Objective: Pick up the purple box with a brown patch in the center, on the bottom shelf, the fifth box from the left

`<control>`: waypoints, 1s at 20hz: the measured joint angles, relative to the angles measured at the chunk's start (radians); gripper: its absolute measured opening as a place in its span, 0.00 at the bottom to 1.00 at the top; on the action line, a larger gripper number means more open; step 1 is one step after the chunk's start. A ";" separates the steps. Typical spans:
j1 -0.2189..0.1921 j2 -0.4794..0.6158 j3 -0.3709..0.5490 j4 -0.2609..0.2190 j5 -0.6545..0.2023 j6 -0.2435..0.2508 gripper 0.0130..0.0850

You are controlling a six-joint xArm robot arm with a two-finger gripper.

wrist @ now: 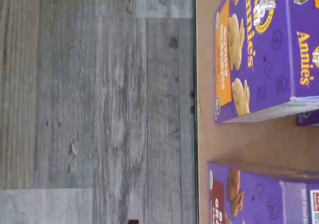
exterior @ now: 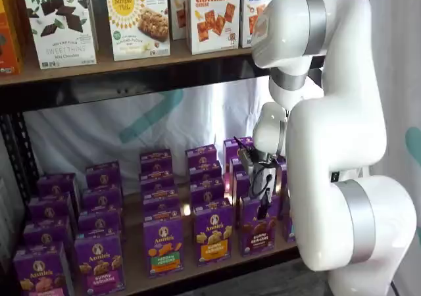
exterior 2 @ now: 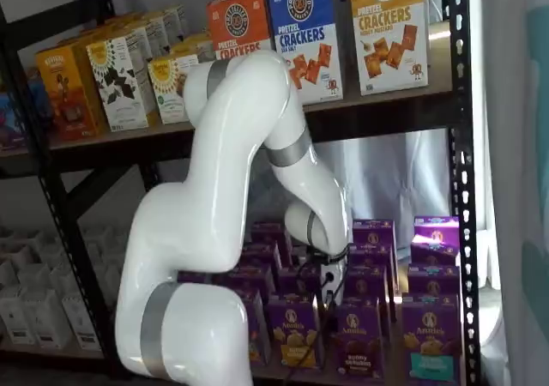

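Purple box [exterior: 258,227] stood at bottom shelf [exterior: 197,270] front; arm bent low, gripper [exterior: 262,207] just before it, fingers spread.

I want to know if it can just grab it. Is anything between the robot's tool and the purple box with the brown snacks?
Nothing shows between them. In a shelf view the tool hangs right above and in front of the purple box, no other box in the way.

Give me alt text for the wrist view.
Turned on its side, the view shows the bottom shelf edge bearing two purple Annie's cartons, one with an orange band and one partly visible, with grey plank floor beyond. No gripper fingers show.
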 joint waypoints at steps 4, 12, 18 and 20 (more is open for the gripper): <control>-0.011 0.007 -0.030 0.049 0.057 -0.051 1.00; -0.013 0.029 -0.063 0.162 0.031 -0.156 1.00; -0.014 0.073 -0.118 0.160 0.030 -0.153 1.00; -0.014 0.093 -0.140 0.158 0.031 -0.152 1.00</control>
